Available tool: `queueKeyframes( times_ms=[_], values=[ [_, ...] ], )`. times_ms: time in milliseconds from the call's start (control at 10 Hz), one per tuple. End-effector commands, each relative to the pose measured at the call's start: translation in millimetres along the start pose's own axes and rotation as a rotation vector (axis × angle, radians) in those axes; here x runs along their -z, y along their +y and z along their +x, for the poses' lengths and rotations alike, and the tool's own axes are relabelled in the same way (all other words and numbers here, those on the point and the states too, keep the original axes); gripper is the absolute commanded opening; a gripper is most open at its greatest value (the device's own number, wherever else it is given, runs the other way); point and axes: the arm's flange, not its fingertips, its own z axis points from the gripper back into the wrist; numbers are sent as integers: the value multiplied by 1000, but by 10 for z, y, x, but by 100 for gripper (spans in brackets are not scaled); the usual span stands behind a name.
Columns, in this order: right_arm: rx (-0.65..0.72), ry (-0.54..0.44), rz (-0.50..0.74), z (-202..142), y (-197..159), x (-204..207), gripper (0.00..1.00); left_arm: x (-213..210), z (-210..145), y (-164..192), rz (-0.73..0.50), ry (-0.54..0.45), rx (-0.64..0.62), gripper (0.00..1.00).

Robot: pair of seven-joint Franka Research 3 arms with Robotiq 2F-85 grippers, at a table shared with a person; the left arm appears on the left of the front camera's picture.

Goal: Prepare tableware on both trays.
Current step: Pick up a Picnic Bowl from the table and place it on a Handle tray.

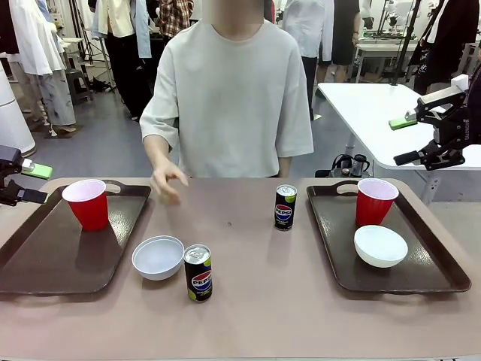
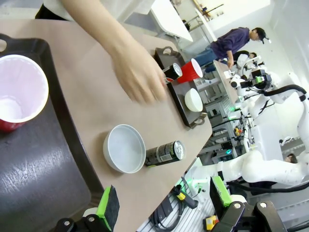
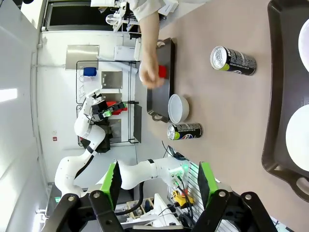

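Left tray (image 1: 45, 259) holds one red cup (image 1: 89, 203); right tray (image 1: 440, 272), cup (image 1: 374, 200) plus bowl (image 1: 380, 245).

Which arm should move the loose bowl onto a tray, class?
Probably left: the bowl lies beside the left tray, which lacks one, on the side of the left gripper.

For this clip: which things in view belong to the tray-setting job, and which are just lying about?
Job:
left tray with left cup
right tray with right cup and right bowl
on the bare table between the trays: left bowl, near can, far can

Just about:
white table behind
bystander farther off
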Motion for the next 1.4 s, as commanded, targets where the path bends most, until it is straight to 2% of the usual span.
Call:
queueKeyframes(
  times_ms=[0,300,400,600,800,1000,1100,1200,1300],
  values=[
    [0,13,3,28,8,-40,83,13,2,12,-17,-16,15,100],
    [0,13,3,28,8,-40,83,0,0,0,0,0,0,100],
    [0,13,3,28,8,-40,83,158,25,-376,115,45,54,100],
    [0,13,3,28,8,-40,83,483,163,-801,257,132,128,100],
    [0,13,3,28,8,-40,83,718,144,-866,393,185,127,100],
    [0,13,3,28,8,-40,83,846,72,-944,553,313,189,100],
    [0,13,3,28,8,-40,83,782,132,-963,389,188,164,100],
    [0,13,3,28,8,-40,83,782,132,-963,389,188,164,100],
    [0,13,3,28,8,-40,83,860,101,-963,472,247,181,100]
  ],
)
